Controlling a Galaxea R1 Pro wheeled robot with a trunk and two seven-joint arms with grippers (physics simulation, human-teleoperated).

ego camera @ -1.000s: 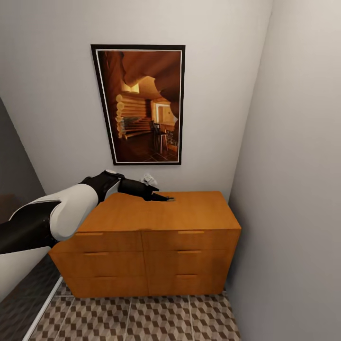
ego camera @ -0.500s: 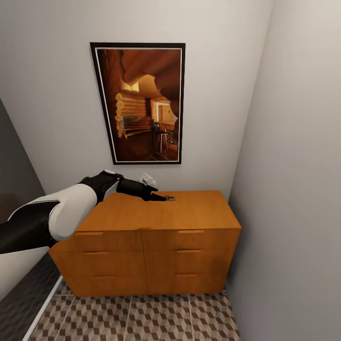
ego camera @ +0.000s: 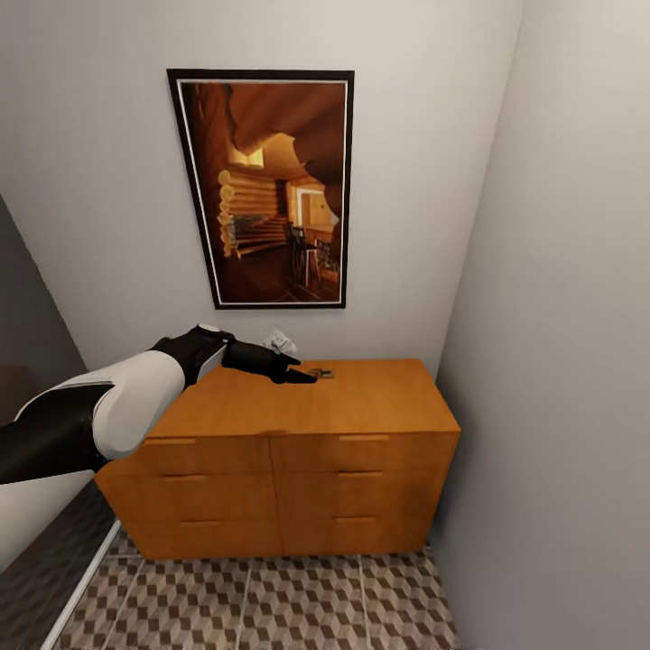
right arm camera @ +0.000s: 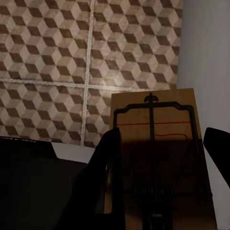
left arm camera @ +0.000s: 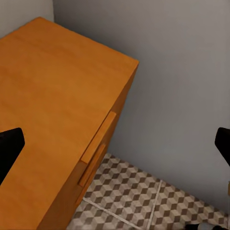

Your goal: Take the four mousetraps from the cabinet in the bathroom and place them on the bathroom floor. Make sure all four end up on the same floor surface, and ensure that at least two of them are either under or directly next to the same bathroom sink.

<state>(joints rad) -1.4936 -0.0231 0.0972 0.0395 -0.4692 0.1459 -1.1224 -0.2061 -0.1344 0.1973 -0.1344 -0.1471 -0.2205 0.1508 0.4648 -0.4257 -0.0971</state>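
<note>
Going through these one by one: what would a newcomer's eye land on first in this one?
Probably the big framed picture of a log-cabin interior on the back wall, right above the orange-brown cabinet set in the corner. Next, the left gripper stretched over the cabinet top, right at a small mousetrap lying there. In the right wrist view, another mousetrap sits between the right gripper's jaws above the cube-patterned bathroom floor.

head high, wrists close, shared floor

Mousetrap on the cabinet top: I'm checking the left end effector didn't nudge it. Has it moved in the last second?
No. The camera shifted; the mousetrap keeps its place near the cabinet's back edge.
</note>
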